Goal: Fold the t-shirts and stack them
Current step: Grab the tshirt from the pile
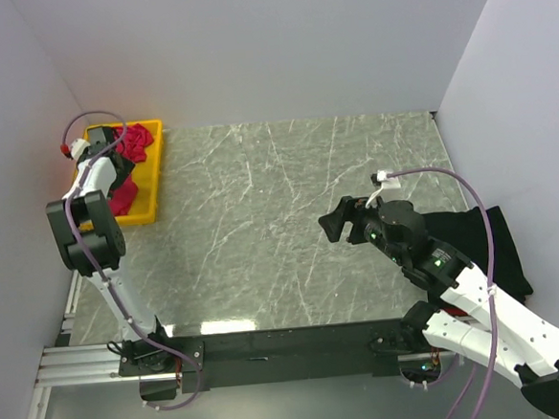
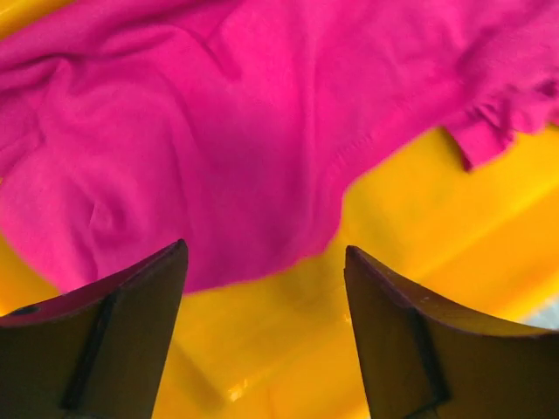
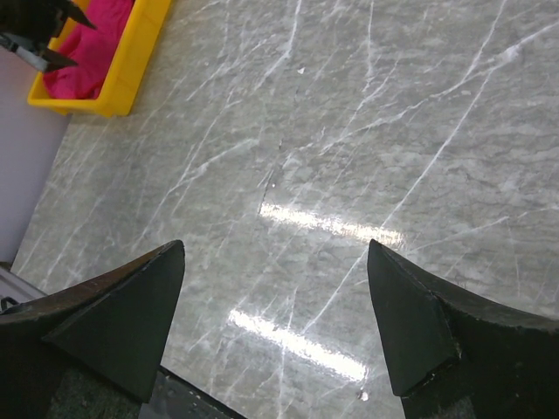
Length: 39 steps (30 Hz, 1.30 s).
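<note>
The crimson-pink t-shirt (image 1: 137, 141) lies bunched in the yellow tray (image 1: 158, 170) at the far left. My left gripper (image 1: 117, 171) hangs open just above it. In the left wrist view the pink t-shirt (image 2: 201, 131) fills the upper part, and its lower edge reaches between the left gripper's fingertips. The black t-shirt (image 1: 503, 251) lies flat at the right edge of the table, partly under my right arm. My right gripper (image 1: 336, 220) is open over bare marble, left of the black shirt; the right wrist view shows this right gripper (image 3: 275, 253) holding nothing.
The grey marble table (image 1: 280, 219) is walled at the back and on both sides. Far off in the right wrist view are the tray (image 3: 131, 61) and the pink cloth (image 3: 92, 52). A black rail (image 1: 270, 344) runs along the near edge.
</note>
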Each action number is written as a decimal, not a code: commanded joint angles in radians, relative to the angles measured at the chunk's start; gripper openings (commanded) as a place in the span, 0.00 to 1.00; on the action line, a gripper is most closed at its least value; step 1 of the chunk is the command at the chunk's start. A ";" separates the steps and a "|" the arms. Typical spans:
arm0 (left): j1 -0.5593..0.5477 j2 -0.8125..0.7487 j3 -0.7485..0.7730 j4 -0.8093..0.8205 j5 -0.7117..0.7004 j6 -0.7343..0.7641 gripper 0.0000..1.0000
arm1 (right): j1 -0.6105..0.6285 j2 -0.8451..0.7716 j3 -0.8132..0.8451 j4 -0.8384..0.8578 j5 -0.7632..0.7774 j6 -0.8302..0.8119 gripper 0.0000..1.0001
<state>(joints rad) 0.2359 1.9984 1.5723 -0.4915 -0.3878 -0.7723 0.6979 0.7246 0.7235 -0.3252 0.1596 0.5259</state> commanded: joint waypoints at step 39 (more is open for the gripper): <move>-0.229 -0.308 0.509 -0.013 0.132 0.257 0.00 | 0.003 -0.013 0.048 0.026 0.017 -0.035 0.89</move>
<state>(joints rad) 0.0914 1.7992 1.9450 -0.5209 -0.2668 -0.5884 0.6979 0.7143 0.7074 -0.3248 0.1493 0.5068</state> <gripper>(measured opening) 0.025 0.895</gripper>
